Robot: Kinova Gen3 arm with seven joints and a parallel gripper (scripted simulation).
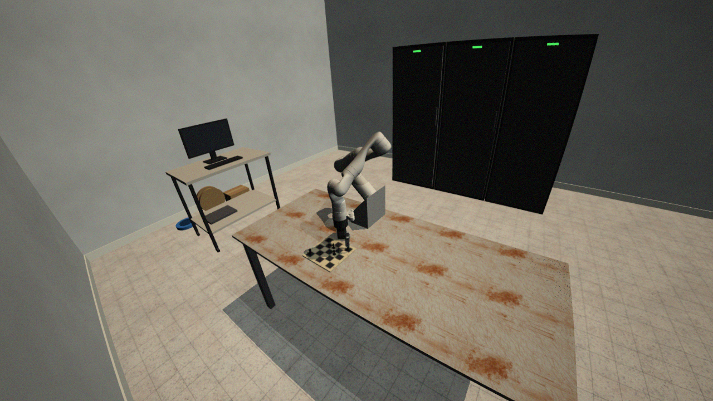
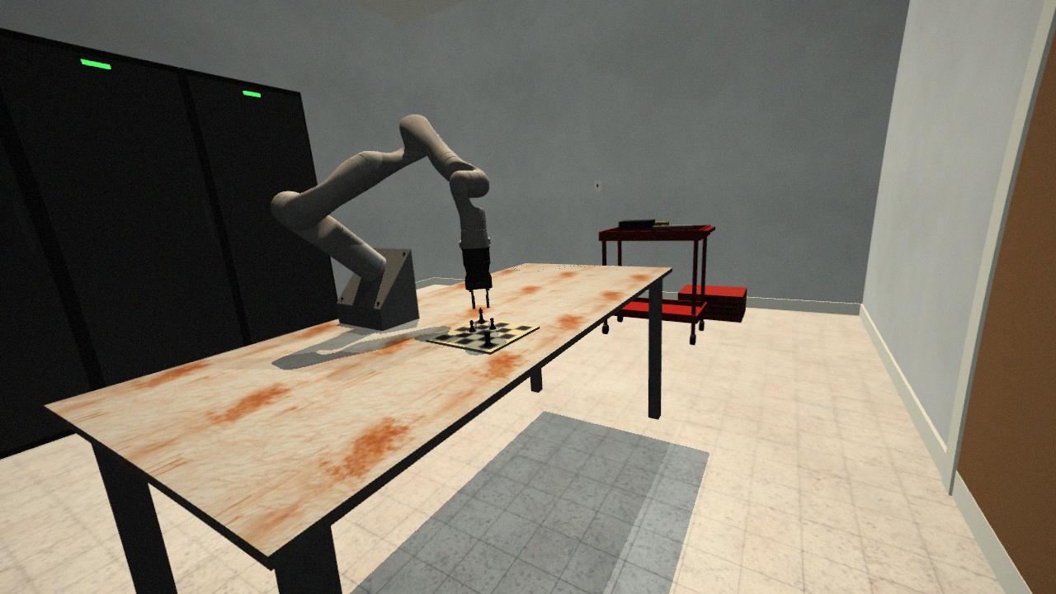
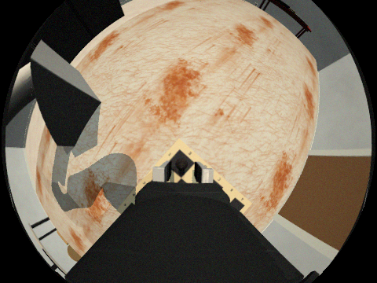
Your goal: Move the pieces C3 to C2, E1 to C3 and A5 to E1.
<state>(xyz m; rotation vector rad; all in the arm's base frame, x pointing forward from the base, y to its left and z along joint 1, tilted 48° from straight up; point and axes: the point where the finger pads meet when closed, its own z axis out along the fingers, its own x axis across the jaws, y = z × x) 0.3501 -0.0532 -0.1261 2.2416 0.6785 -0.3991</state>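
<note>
The gripper [image 1: 347, 244] [image 2: 480, 306] [image 3: 183, 173] points down, open, its fingertips at about the top of the black piece on E1 [image 1: 348, 248] [image 2: 480, 318] [image 3: 181, 164]. In the wrist view this piece stands between the two fingers with gaps beside it. The piece on C2 [image 1: 334, 252] [image 2: 492, 323] is upright near the middle of the board [image 1: 338, 260] [image 2: 459, 346] [image 3: 214, 174]. The piece on A5 [image 1: 309, 252] [image 2: 487, 339] stands at the opposite corner. C3 looks empty. In the wrist view the gripper body hides most of the board.
One more upright black piece [image 1: 333, 245] [image 2: 471, 325], seemingly on D3, stands close to the C2 piece. The arm's grey base block [image 1: 375, 206] [image 2: 379, 295] [image 3: 64, 98] is on the table behind the board. A red cart [image 2: 657, 233] stands beyond the table.
</note>
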